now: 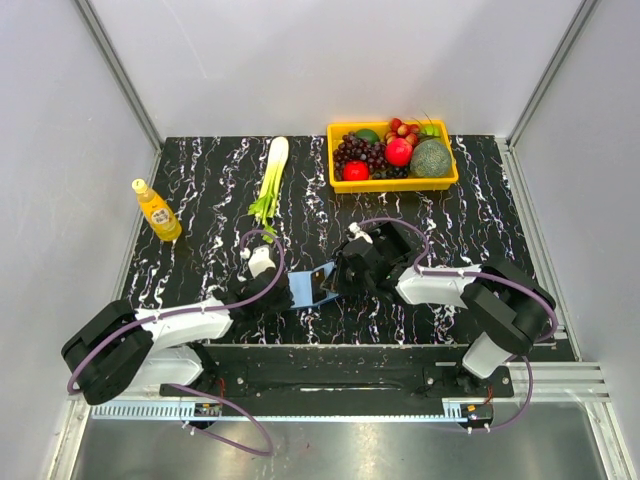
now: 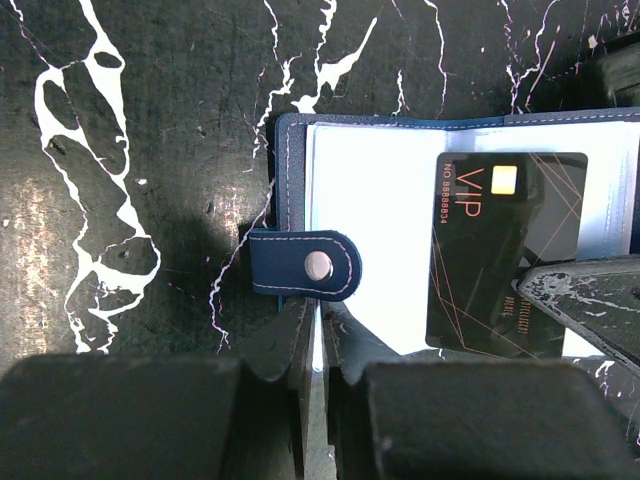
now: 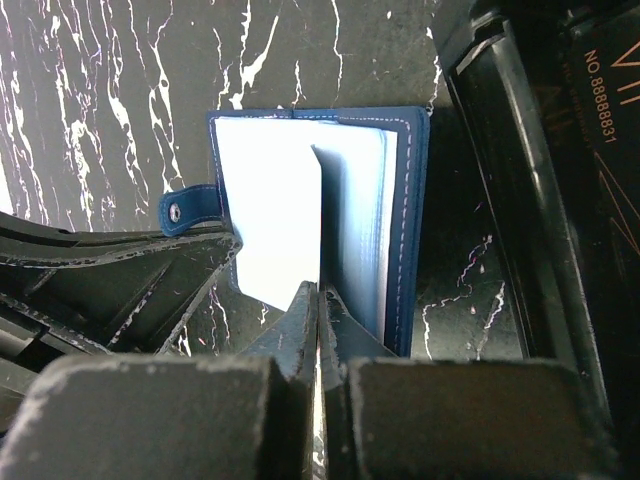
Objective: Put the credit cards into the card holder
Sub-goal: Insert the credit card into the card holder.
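Observation:
The navy card holder [image 1: 305, 288] lies open on the black marble table between my two grippers, its pale blue inside facing up [image 2: 370, 200]; it also shows in the right wrist view [image 3: 405, 200]. My left gripper [image 2: 320, 320] is shut on the holder's near edge, beside its snap strap [image 2: 305, 265]. A black VIP credit card [image 2: 500, 260] lies against the pale page. My right gripper [image 3: 319, 295] is shut on this card, which it sees edge-on. A second black card [image 3: 610, 120] lies in a black tray [image 3: 500, 150] to the right.
A yellow basket [image 1: 333, 160] of fruit stands at the back right. A bunch of celery lies at the back middle. A yellow bottle [image 1: 157, 210] stands at the left. The left gripper's fingers [image 3: 120, 280] crowd the holder's left side.

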Available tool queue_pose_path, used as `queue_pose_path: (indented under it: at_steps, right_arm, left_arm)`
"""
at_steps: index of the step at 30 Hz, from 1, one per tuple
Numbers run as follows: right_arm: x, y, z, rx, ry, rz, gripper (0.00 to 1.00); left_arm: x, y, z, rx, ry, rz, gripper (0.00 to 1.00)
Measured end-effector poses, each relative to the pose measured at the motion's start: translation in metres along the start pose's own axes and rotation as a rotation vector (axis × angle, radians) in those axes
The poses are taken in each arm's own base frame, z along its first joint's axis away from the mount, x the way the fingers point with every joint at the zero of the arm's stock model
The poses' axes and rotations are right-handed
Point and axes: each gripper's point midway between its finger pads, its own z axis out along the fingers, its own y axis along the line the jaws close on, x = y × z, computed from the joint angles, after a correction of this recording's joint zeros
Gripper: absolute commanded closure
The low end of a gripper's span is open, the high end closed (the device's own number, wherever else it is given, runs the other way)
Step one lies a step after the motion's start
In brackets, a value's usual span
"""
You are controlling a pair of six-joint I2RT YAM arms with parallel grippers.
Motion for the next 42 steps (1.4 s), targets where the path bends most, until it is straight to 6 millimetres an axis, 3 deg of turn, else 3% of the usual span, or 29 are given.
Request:
queue_pose_path:
  at_steps: [25, 42]
  right_arm:
    - [-0.006, 0.002, 0.014, -0.042, 0.007, -0.003, 1.00]
    - [0.004, 0.004, 0.014, -0.065, 0.070, -0.036, 1.00]
  left_arm:
    - [0.001, 0.000, 0.001, 0.005, 0.007, 0.026, 0.91]
    - [0.000, 0.000, 0.000, -0.016, 0.020, 0.038, 0.91]
